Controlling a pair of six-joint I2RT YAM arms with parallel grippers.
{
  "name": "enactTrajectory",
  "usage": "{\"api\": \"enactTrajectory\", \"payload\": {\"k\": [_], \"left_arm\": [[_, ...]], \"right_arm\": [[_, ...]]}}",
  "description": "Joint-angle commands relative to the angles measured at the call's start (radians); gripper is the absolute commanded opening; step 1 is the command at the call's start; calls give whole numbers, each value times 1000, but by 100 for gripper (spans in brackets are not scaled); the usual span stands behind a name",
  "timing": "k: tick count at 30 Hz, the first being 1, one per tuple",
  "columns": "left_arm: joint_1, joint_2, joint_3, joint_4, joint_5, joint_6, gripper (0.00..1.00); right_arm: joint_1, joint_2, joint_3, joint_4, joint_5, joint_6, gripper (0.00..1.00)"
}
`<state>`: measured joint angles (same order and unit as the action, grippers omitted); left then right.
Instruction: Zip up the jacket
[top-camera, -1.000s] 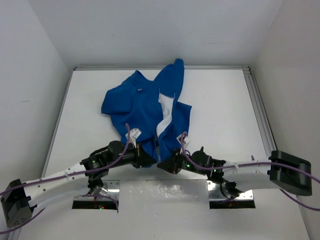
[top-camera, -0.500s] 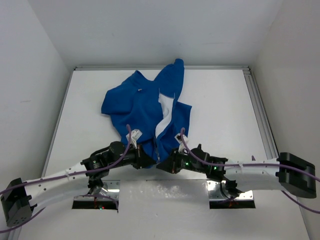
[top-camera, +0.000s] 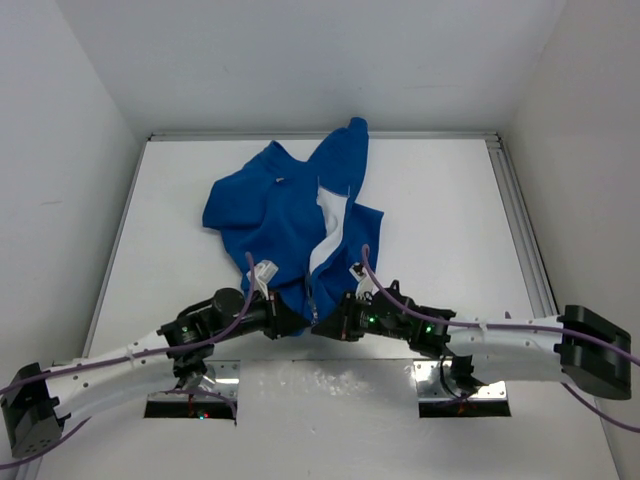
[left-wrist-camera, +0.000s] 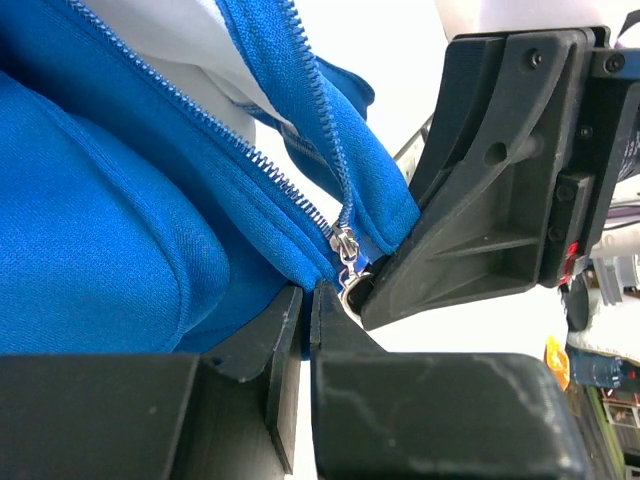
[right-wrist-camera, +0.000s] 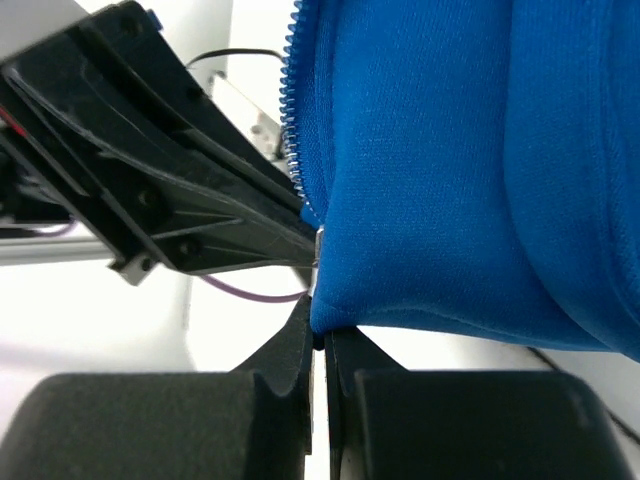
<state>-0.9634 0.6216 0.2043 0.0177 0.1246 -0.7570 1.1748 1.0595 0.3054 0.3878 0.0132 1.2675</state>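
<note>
The royal-blue fleece jacket (top-camera: 285, 215) lies crumpled on the white table, its front open and pale lining showing. Both grippers meet at its near hem. My left gripper (top-camera: 303, 322) is shut on the hem of the left front panel (left-wrist-camera: 150, 270), just below the silvery zipper slider (left-wrist-camera: 343, 243). My right gripper (top-camera: 325, 325) is shut on the zipper slider's pull tab. The zipper teeth (left-wrist-camera: 250, 150) run apart above the slider. The right gripper's black body (left-wrist-camera: 500, 170) fills the right of the left wrist view.
The table (top-camera: 450, 220) has white walls on three sides and a metal rail (top-camera: 520, 220) along its right edge. Two metal base plates (top-camera: 195, 390) sit at the near edge. Purple cables (top-camera: 500, 325) run along both arms.
Both grippers have stayed close together at the near hem, the right one turning a little. The jacket's hem is drawn in between them.
</note>
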Motion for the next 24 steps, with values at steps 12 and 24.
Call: {"api": "enactTrajectory", "payload": {"k": [12,24], "left_arm": [[-3,18,-63,-208,-120,62,0],[-6,-60,-72,-231,-109,74,0]], "right_arm": [[-98,60,107,364,-170,302,0],[-299,271,7,820,5,674,0]]}}
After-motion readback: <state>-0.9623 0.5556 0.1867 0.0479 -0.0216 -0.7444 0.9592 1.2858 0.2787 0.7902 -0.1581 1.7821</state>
